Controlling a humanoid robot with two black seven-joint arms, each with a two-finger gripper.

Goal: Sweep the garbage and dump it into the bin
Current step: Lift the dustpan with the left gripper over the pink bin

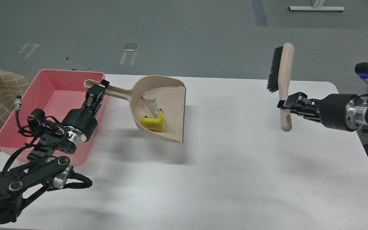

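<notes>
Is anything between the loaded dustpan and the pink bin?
Nothing visible. The dustpan, held by the left gripper, carries the bread piece and yellow chunk just right of the bin; only its near wall lies between.

Pink bin point(48, 95) at table's point(235, 166) left edge. My left gripper point(98, 89) clamps dustpan point(168, 108) handle; pan tilted, carrying bread piece point(150, 104) and yellow chunk point(153, 123). My right gripper point(284, 103) grips upright brush point(283, 73).
</notes>
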